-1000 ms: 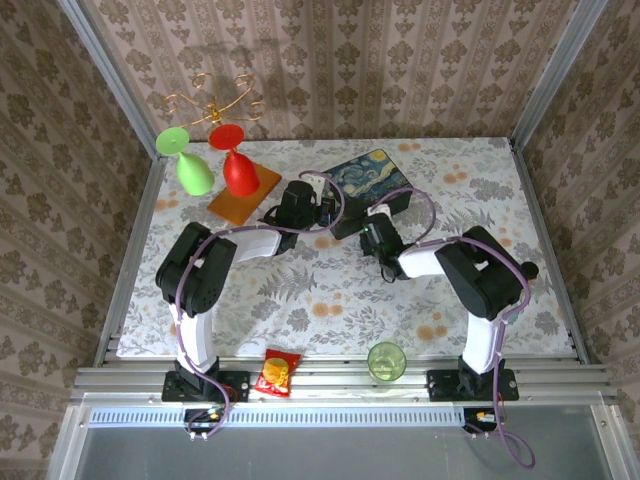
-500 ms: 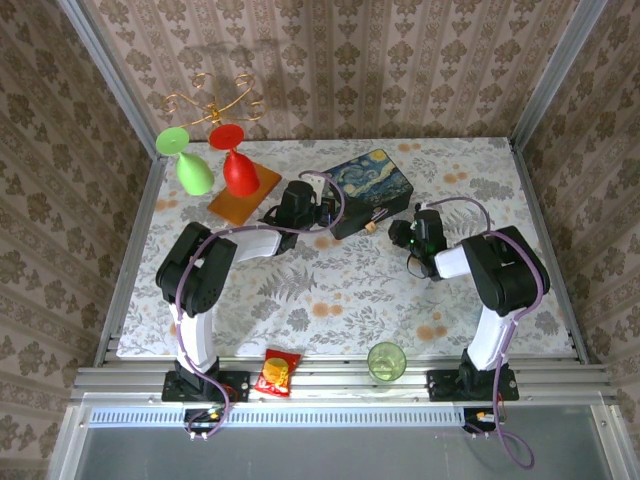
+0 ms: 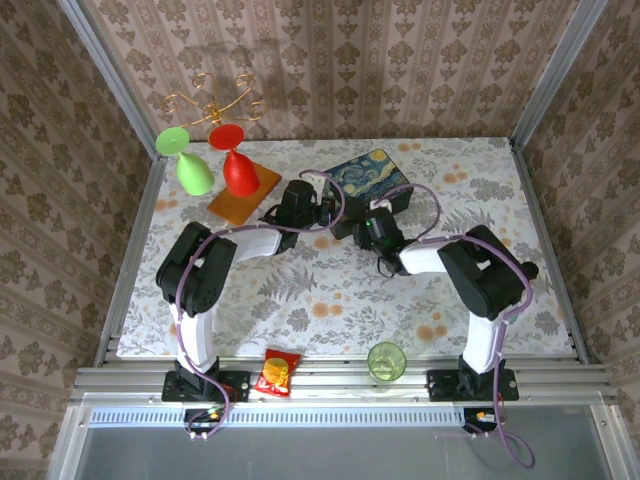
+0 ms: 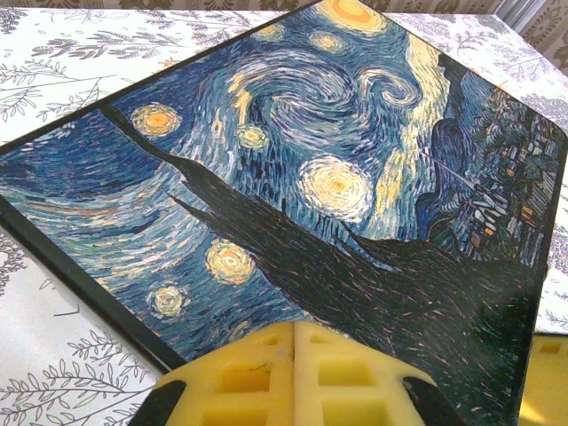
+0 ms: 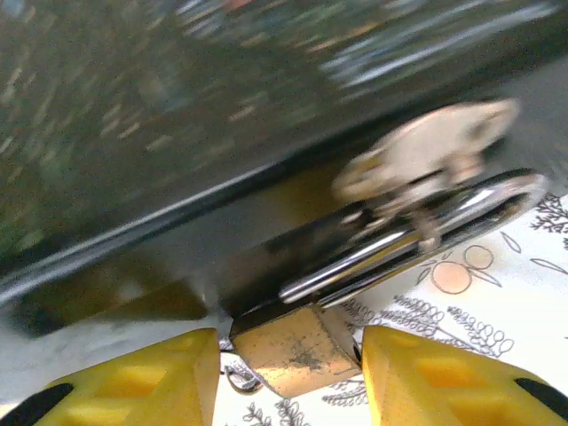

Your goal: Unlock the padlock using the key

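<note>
The left end effector (image 4: 293,359), fingers together, sat at the lid edge of the painted box (image 4: 293,177), apparently bracing it; that hold needed to be firm. At the box's near wall, the right end effector (image 5: 286,364) stood apart, one finger on either side of the padlock (image 5: 288,351). The step called for closing squarely on the brass flanks. The padlock hung on the box, long axis along the wall, shackle (image 5: 399,244) pointing away through the clasp (image 5: 426,146).
</note>
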`<state>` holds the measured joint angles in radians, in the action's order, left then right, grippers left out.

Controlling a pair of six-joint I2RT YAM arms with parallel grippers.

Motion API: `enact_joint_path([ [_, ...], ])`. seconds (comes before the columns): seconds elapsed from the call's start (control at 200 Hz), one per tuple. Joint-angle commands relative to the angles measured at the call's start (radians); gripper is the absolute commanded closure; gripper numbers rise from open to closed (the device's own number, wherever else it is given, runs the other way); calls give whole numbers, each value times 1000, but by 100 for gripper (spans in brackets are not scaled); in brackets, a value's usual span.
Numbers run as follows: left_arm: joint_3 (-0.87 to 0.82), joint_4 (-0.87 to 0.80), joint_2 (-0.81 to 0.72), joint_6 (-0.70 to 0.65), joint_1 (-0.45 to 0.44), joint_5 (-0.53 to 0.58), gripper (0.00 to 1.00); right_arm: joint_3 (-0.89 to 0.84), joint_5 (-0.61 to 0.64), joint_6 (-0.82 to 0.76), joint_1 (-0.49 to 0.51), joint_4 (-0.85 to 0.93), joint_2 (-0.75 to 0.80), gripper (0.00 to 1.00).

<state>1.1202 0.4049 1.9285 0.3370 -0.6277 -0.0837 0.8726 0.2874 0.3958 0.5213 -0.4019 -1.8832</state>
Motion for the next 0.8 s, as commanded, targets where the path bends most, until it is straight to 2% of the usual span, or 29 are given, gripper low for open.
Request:
enact_joint_path([
  [0.0, -37, -281, 85, 13, -6, -15, 100, 32, 288, -71, 28, 109, -54, 52],
  [0.075, -35, -281, 85, 14, -5, -19, 100, 51, 338, -54, 27, 132, -80, 52],
  [0.265, -38, -277, 95, 21, -7, -23, 100, 67, 328, -37, 26, 141, -110, 54],
  [0.465, -35, -294, 101, 9, -12, -4, 100, 66, 288, 86, -32, 204, -40, 64],
  [0.7, -5, -338, 73, -19, -32, 16, 100, 56, 108, 139, -150, 191, 13, 71],
  [0.795, 41, -375, 40, -26, -33, -3, 100, -15, -45, 112, -175, 44, 60, 69],
])
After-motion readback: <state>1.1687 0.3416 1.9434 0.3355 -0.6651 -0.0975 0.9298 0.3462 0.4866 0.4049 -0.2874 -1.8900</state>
